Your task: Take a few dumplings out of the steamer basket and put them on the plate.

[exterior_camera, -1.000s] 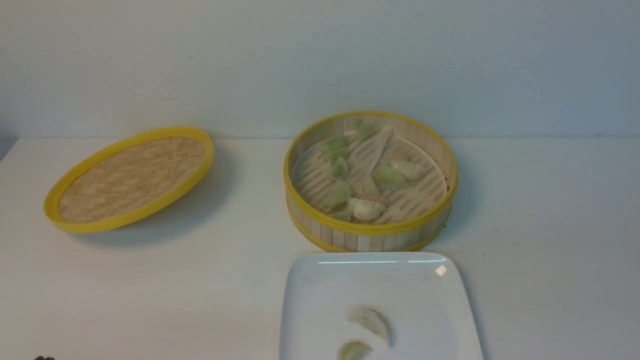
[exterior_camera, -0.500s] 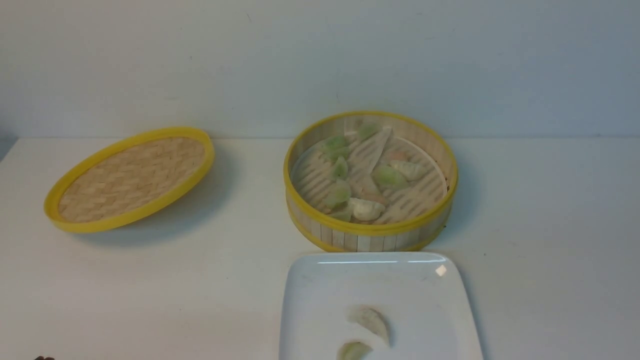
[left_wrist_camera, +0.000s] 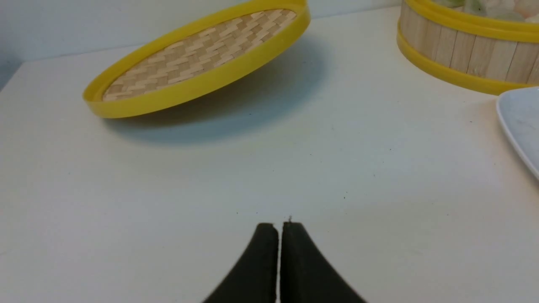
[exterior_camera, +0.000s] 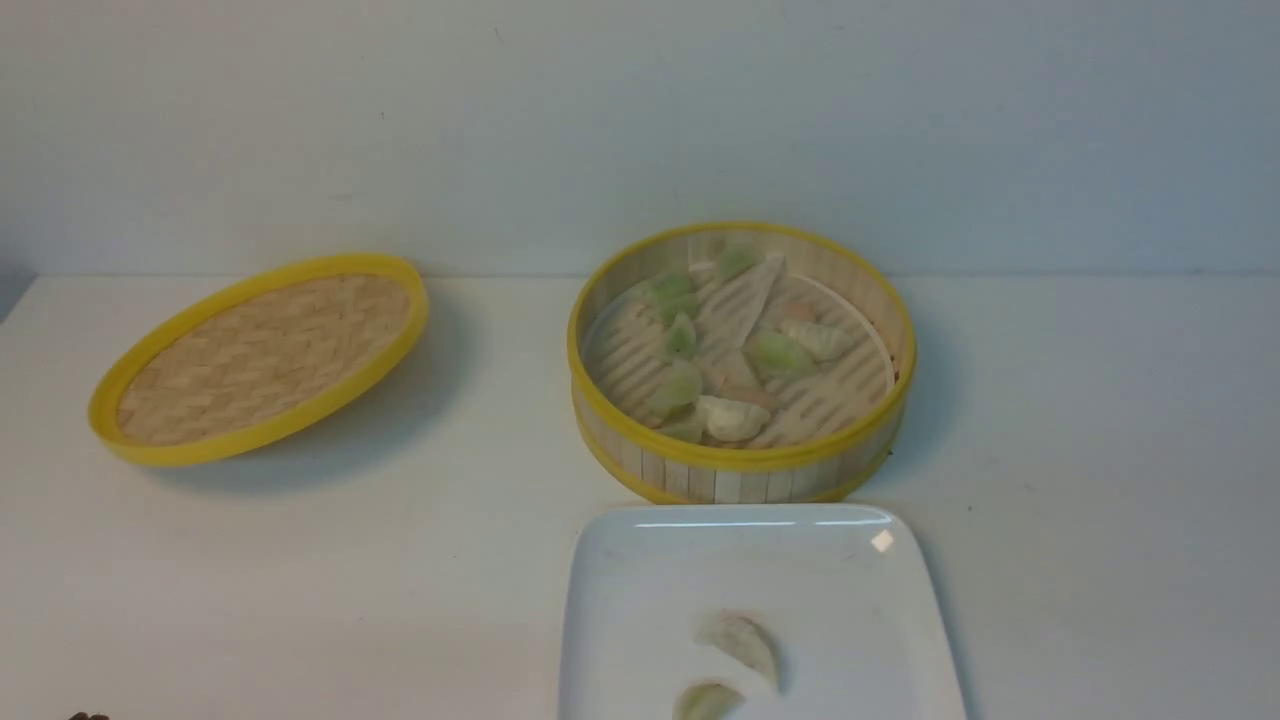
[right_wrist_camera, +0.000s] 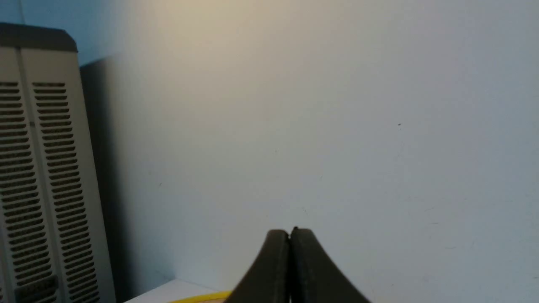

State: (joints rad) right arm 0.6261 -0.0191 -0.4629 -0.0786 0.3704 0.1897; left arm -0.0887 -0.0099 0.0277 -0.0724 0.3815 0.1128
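Standing toward the far edge of the white bench (exterior_camera: 1100, 450), a little right of its middle: the bamboo steamer basket (exterior_camera: 740, 470), uncovered, with yellow rims and a pale slat wall. Inside, on the slatted floor, several dumplings (exterior_camera: 735, 418), some pale green, some off-white, spread loosely. Just in front of the basket, at the near edge of the bench and cut by the frame: the white square plate (exterior_camera: 620, 600), close to the basket wall, whether touching it not to be told. On the plate, one off-white and one pale green dumpling on plate (exterior_camera: 742, 642), lying near each other in its near part. Toward the far left corner of the bench, well apart from the basket: the woven lid (exterior_camera: 262, 356) with yellow rim, tilted, one side raised off the surface.

Low above the bare bench near its front left part, in the left wrist view: the left gripper (left_wrist_camera: 278, 229), black fingers pressed together, holding nothing. In the right wrist view: the right gripper (right_wrist_camera: 289, 235), fingers also closed together and empty, pointed at a pale wall (right_wrist_camera: 337, 105), with a ventilated grey cabinet (right_wrist_camera: 38, 168) at one side.
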